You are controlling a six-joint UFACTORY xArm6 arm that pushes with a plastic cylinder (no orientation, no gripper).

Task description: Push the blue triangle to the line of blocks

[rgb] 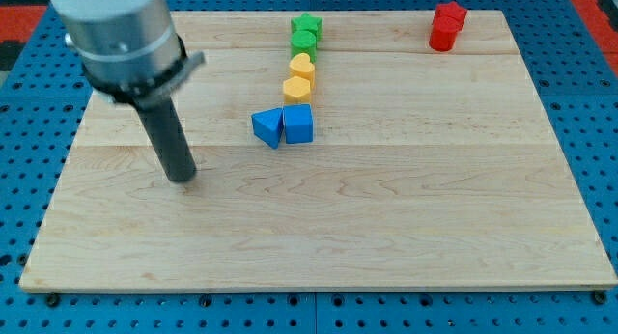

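The blue triangle lies near the board's middle, touching the left side of a blue cube. The cube is the bottom end of a line running toward the view's top: a yellow hexagon-like block, a yellow heart, a green round block and a green star. My tip rests on the board to the left of and a little below the blue triangle, well apart from it.
Two red blocks stand close together at the view's top right. The wooden board lies on a blue perforated table. The arm's grey body fills the view's top left.
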